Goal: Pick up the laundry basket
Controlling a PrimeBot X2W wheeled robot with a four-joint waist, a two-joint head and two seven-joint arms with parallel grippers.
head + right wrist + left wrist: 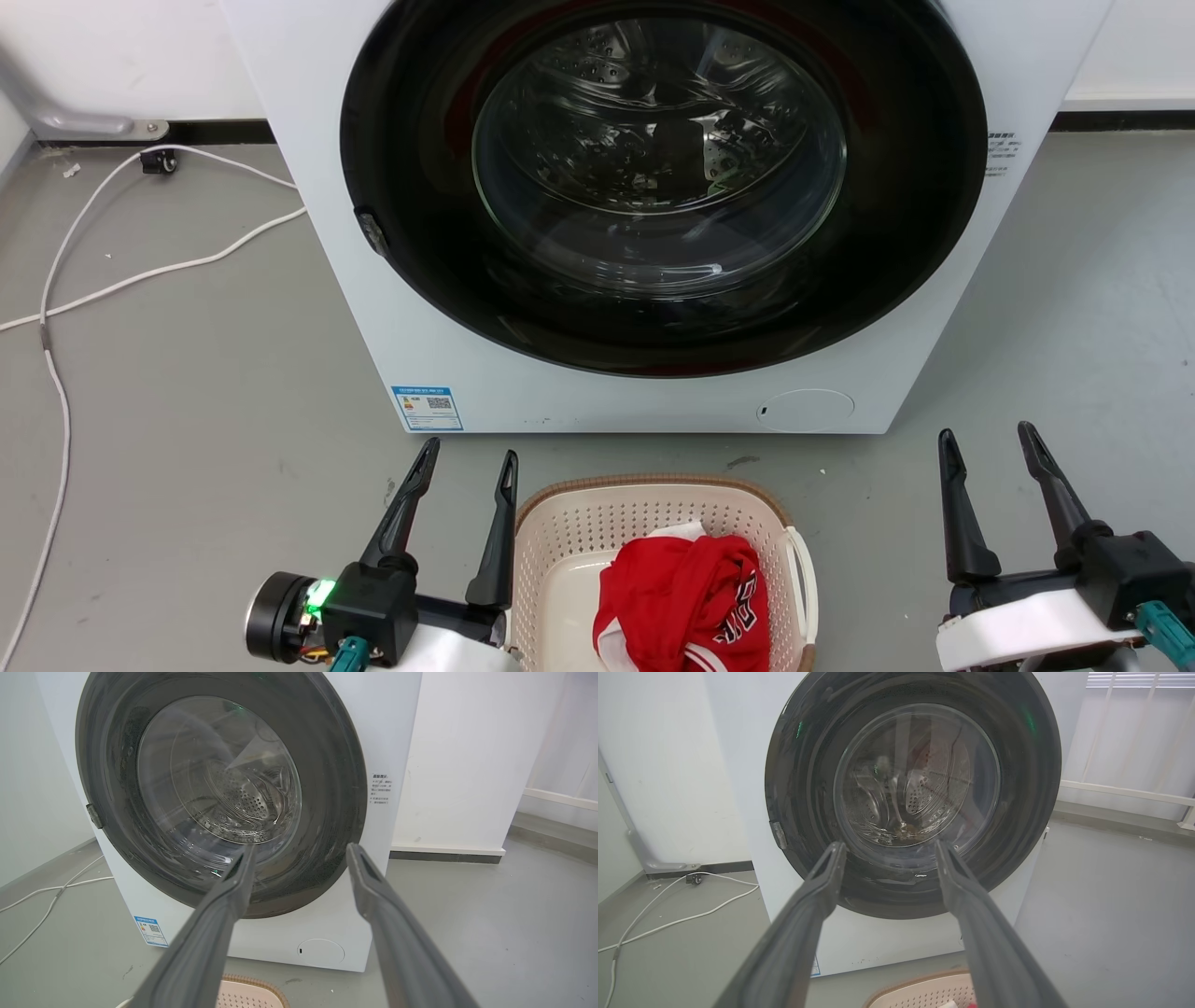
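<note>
The laundry basket (574,541), cream and perforated with a brown woven-look rim and a white side handle (803,574), sits on the grey floor at the bottom centre of the head view, holding a red and white garment (686,607). Its rim also shows low in the left wrist view as the basket (924,989) and in the right wrist view as the basket (247,994). My left gripper (470,457) is open, just left of the basket's left wall, fingers pointing toward the washer. Well right of the basket, my right gripper (988,439) is open and holds nothing.
A white washing machine (523,392) with a closed dark round door (663,177) stands right behind the basket. A white cable (56,308) trails over the floor at the left. A wall and baseboard run behind.
</note>
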